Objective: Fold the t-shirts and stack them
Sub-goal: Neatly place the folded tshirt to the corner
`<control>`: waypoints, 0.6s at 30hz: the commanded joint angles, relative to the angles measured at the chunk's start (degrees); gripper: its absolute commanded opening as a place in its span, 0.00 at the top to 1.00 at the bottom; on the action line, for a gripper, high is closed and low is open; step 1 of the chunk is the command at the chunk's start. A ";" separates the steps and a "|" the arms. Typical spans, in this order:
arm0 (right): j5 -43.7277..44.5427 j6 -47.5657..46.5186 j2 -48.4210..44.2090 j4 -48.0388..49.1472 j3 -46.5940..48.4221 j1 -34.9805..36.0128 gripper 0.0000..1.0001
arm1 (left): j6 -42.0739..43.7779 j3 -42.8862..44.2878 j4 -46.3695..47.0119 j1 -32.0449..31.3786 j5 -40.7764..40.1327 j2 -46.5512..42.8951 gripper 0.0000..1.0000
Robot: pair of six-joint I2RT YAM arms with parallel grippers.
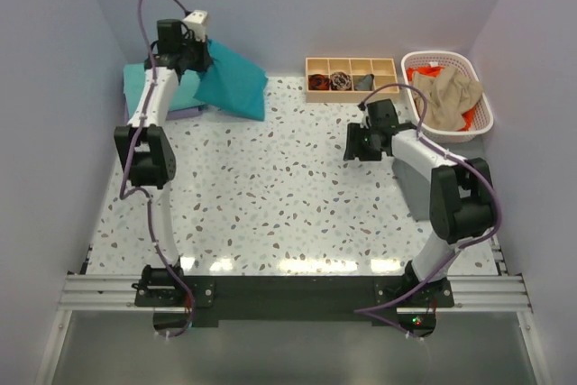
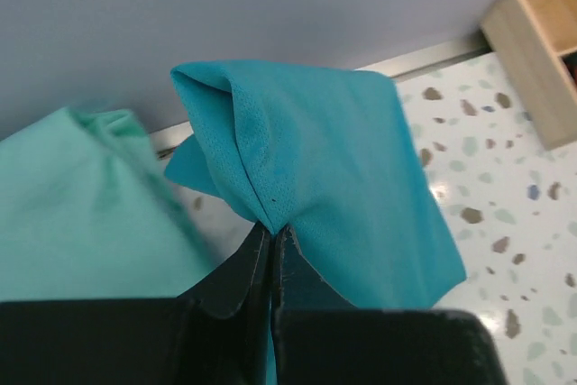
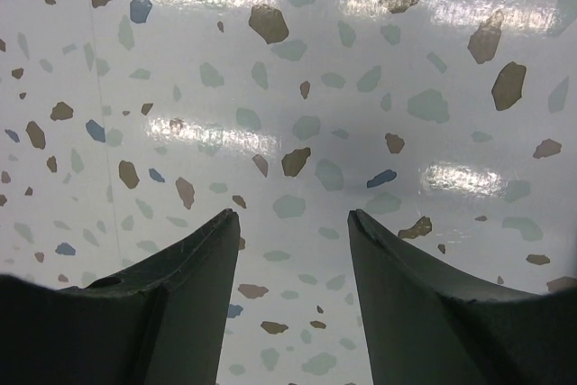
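My left gripper (image 1: 196,59) is at the back left, shut on a bunched edge of the deep teal t-shirt (image 1: 233,83), which hangs from it and drapes to the table. In the left wrist view the pinched teal t-shirt (image 2: 334,178) fans out from the closed gripper (image 2: 273,230). A lighter aqua-green t-shirt (image 1: 137,83) (image 2: 81,205) lies folded to its left, on a lavender one (image 1: 187,113). My right gripper (image 1: 354,144) (image 3: 293,214) hovers open over bare table, holding nothing. A tan t-shirt (image 1: 451,92) and an orange one (image 1: 425,70) sit in the basket.
The white lattice basket (image 1: 481,120) stands at the back right corner. A wooden compartment tray (image 1: 350,64) (image 2: 532,42) sits against the back wall. Grey walls enclose the speckled table (image 1: 270,196) on three sides.
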 commanded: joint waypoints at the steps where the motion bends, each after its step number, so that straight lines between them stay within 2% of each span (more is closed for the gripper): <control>1: -1.08 -0.48 1.61 1.08 2.01 -0.05 0.44 | 4.18 5.78 -3.35 8.59 0.64 0.78 1.00; 7: -2.57 -0.04 4.77 1.17 3.41 0.04 0.44 | 8.66 10.62 -2.30 11.76 -2.34 3.41 1.00; 18: -5.12 0.40 8.11 1.43 4.29 -0.05 0.44 | 8.84 8.25 5.17 17.29 -9.03 4.64 1.00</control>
